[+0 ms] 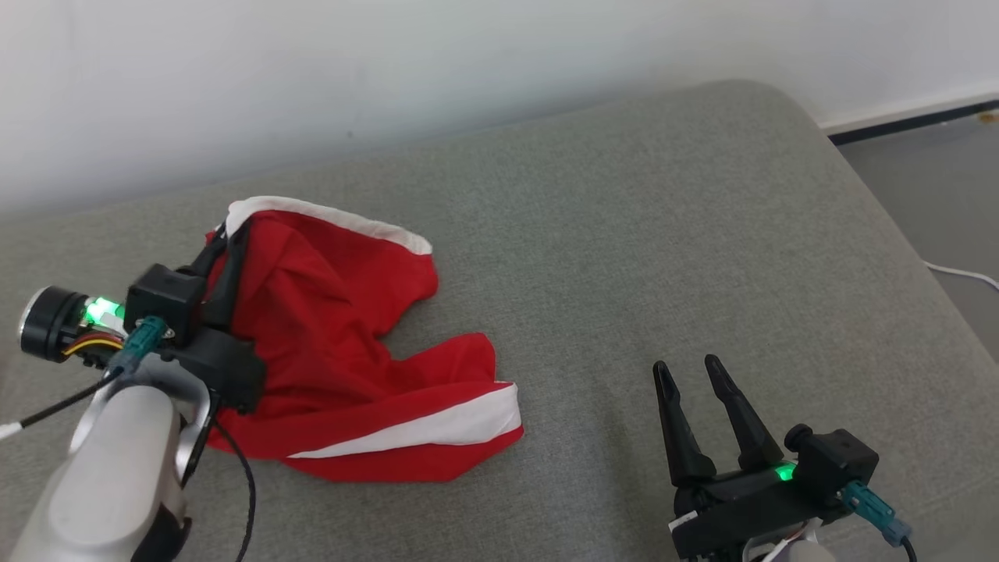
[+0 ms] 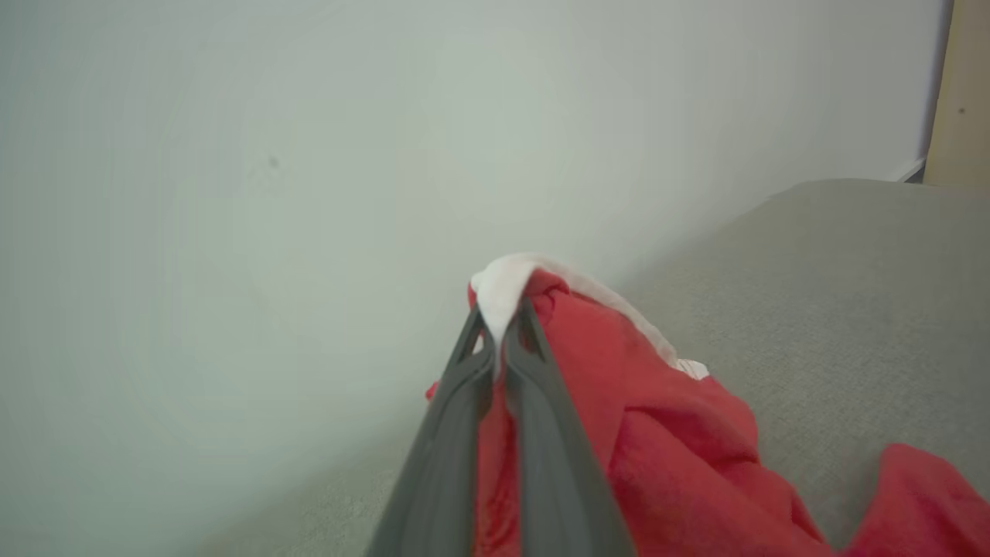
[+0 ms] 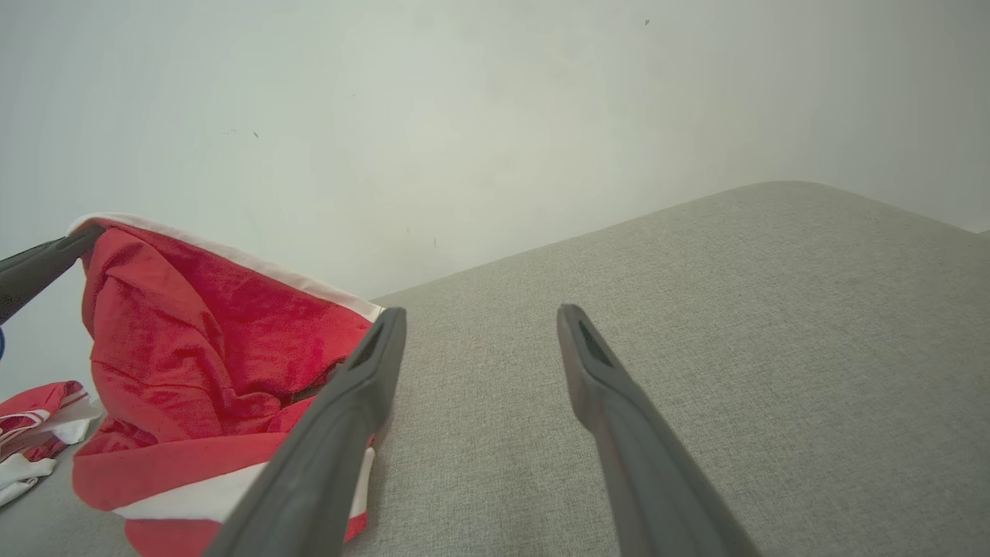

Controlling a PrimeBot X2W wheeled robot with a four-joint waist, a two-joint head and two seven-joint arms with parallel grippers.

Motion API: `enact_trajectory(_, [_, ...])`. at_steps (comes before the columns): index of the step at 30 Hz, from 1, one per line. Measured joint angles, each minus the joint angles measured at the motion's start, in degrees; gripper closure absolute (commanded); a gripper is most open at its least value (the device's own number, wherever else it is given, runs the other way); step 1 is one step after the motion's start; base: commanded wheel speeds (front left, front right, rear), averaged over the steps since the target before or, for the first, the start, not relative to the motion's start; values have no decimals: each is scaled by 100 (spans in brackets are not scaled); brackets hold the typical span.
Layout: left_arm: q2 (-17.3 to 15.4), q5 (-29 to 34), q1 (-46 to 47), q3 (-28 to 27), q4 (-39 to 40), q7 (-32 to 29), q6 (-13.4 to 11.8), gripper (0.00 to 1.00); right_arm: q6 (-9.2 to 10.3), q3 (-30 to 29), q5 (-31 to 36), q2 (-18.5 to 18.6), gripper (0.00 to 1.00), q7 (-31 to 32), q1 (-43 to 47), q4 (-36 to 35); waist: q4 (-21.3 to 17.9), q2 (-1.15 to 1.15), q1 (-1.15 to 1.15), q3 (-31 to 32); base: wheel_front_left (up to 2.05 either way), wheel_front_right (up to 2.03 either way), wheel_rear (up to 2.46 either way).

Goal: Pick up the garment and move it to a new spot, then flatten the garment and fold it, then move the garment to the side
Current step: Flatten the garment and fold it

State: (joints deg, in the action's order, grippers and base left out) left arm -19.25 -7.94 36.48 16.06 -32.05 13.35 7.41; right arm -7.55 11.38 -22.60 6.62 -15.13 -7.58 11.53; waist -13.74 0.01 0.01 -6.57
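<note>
Caught the red garment (image 1: 351, 351), white-trimmed, crumpled on the left half of the grey couch (image 1: 624, 234), close to the pale wall (image 1: 390, 62). Saw 1 white-edged corner lifted clear, pinched tight in the left gripper (image 2: 499, 329), with both fingers clamped on the cloth. Watched the rest hang down and lie bunched in folds, with a white band across its near edge. Found the right gripper (image 1: 687, 365) well apart to the right, low over bare fabric, with 2 fingers spread wide and nothing between them. Noted grey floor (image 1: 936, 195) and a white cable (image 1: 964, 273) past the couch's right end.
</note>
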Motion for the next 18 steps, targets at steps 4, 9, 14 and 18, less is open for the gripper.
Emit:
enact_trajectory(4, [-159, -250, 140, 176, -471, -38, 0, 100, 0, 35, -7, -19, 0, 0, -88, 42, -143, 0, 0, -128, 0, 0, 0])
enact_trajectory(9, [-220, -298, 235, 132, -777, 100, -9, 0, 0, -38, -9, -33, 0, 0, -57, 119, -221, 0, 0, -181, 0, 0, 0])
enact_trajectory(14, [-222, -364, 142, 30, -652, 152, -36, 0, 0, -93, -5, -31, 0, 0, 56, 175, -122, 0, 0, -101, 0, 0, 0])
enact_trajectory(18, [-237, -478, -146, -135, -242, 168, -85, 0, 0, -137, 2, -31, 0, 0, 131, 190, 69, 0, 0, 28, 0, 0, 0])
